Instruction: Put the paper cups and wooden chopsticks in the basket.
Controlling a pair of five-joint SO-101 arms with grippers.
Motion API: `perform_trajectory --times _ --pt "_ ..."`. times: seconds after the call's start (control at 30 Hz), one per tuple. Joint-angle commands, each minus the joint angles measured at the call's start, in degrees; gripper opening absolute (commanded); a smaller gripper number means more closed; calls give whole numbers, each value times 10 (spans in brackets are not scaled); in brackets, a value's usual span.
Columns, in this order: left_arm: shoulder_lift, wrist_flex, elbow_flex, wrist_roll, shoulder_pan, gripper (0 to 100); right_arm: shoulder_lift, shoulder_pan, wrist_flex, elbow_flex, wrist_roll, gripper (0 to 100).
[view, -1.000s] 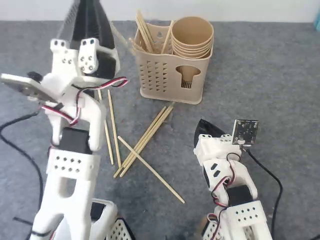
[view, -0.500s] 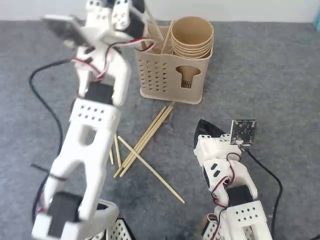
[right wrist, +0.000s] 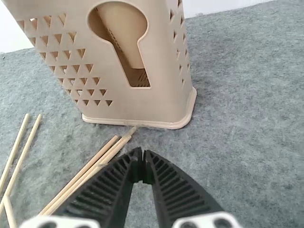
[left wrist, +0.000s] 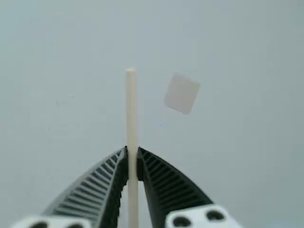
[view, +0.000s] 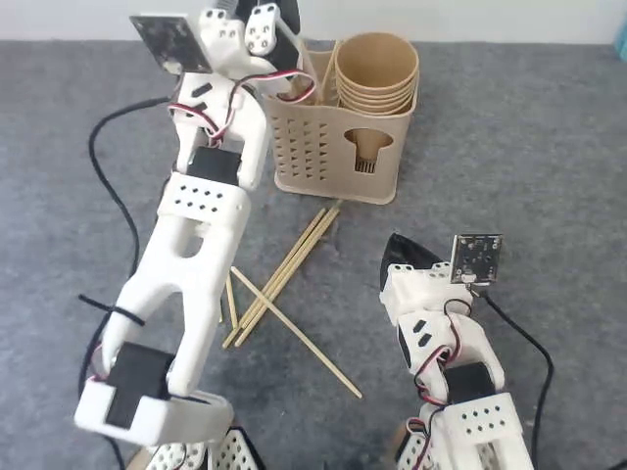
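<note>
A: Where is the left hand?

B: Up at the far edge of the surface, by the basket, on the side away from the cups. It is clamped tight on one chopstick, which runs out past the tips toward the wall.

A: Why so high?

B: My guess is that the stick is long and the basket tall, so it has to clear the rim before it can drop in among the ones standing there. I cannot tell whether its other end is over that compartment, because the arm hides it.

A: And the cups?

B: Nested in one stack in the basket's other compartment, so they take a single slot. That part looks done.

A: What is left?

B: The loose chopsticks. They lie on the surface just in front of the basket, toward the middle, several side by side and one crossing them.

A: The right hand?

B: Closed on nothing, low over the surface on the near side, pointing at the basket's front. It sits well apart from the left arm, likely to leave it room. The ends of the loose sticks lie near its tips, so it looks well placed to take one.
</note>
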Motion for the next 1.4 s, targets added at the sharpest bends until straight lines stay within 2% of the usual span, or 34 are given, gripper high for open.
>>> perform_trajectory --times 0.0,0.1,0.43,0.53,0.63,0.9,1.13,1.23,1.37 --pt "-11 -4 -11 -42 -1 55 -12 3 0 9 8 9" --pt "-11 -2 -11 -45 -10 85 -12 3 0 9 8 9" --pt "-13 0 -8 -44 -42 85 -11 3 0 9 9 8" --pt "-49 6 23 -44 -55 87 -11 3 0 9 9 8" --pt "-120 60 79 -45 -60 89 -11 3 0 9 9 9" --pt "-352 281 268 -45 -61 87 -11 3 1 9 9 9" --pt "-539 393 463 -44 -127 87 -11 3 2 9 9 8" --pt "-567 429 524 -44 -145 87 -11 3 3 9 9 8" --pt "-533 479 553 -45 -148 88 -11 3 3 9 7 8"
